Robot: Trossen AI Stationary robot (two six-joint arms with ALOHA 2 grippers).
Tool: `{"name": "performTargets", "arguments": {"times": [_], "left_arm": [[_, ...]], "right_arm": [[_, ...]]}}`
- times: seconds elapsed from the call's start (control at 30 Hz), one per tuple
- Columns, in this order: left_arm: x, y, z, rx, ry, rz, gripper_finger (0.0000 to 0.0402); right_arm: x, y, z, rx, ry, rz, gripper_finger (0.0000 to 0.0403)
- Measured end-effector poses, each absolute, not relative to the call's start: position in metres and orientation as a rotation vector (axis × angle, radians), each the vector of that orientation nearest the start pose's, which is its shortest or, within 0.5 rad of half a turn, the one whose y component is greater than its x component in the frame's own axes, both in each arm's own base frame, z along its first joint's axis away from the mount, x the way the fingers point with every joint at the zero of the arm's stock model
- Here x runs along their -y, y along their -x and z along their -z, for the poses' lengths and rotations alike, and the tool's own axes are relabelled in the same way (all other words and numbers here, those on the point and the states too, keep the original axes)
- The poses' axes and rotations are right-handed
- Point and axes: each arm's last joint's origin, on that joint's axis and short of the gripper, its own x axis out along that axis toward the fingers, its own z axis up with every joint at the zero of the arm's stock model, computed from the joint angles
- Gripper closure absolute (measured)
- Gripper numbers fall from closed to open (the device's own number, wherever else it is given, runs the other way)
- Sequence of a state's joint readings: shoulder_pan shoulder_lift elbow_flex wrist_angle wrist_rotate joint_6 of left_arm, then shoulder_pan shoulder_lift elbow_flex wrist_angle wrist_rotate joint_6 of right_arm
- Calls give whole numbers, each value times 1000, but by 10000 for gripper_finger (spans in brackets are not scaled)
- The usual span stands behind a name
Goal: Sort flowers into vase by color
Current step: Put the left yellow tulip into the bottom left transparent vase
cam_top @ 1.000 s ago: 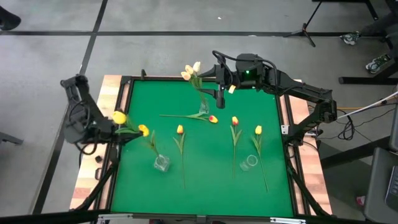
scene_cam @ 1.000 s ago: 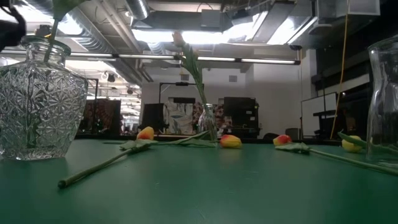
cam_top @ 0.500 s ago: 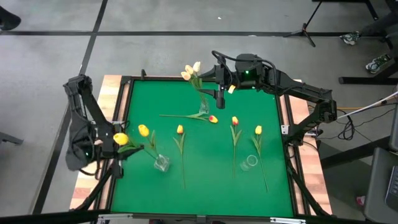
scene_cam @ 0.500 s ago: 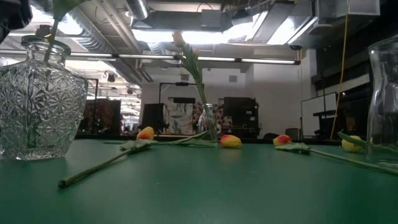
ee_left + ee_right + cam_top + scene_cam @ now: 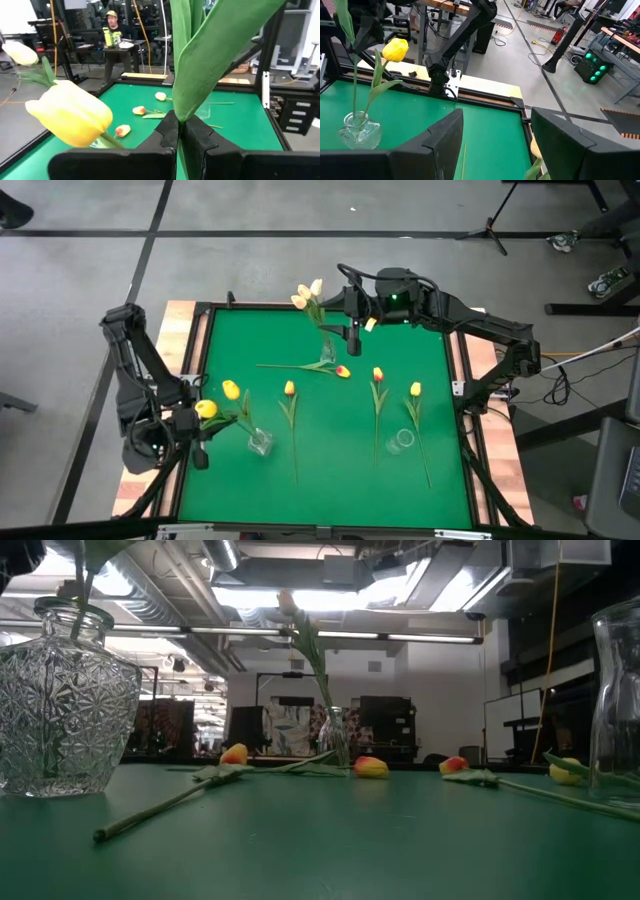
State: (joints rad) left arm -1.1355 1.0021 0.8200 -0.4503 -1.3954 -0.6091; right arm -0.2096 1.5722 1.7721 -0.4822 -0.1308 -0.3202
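Flowers (image 5: pixel 290 389) on green table (image 5: pixel 330 460) | left pincer (image 5: pixel 180 131) clamps yellow tulip (image 5: pixel 70 113) | right pincer (image 5: pixel 495 131) agape, empty

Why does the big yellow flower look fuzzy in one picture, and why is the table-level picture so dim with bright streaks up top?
Left wrist view: the yellow tulip sits very close to the lens, so it blurs, as does the leaf beside it; the left end effector is shut on another tulip's stem. Low view: ceiling lights glare, backlighting the crystal vase and table.
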Motion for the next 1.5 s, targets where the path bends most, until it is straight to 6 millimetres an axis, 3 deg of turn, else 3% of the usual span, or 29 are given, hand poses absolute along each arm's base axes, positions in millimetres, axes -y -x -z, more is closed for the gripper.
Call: {"name": "performTargets", "arguments": {"times": [0.5,1.07,1.5], "left_arm": [[158,-121,-288,-172,6,-298,394],[153,-130,-287,-211,51,-296,305],[155,-130,-286,-253,70,-239,269]], "right_arm": [[68,-337,-443,-321,265,27,169],[68,-337,-441,-343,263,23,169],[68,-336,-438,-366,261,19,168]]}}
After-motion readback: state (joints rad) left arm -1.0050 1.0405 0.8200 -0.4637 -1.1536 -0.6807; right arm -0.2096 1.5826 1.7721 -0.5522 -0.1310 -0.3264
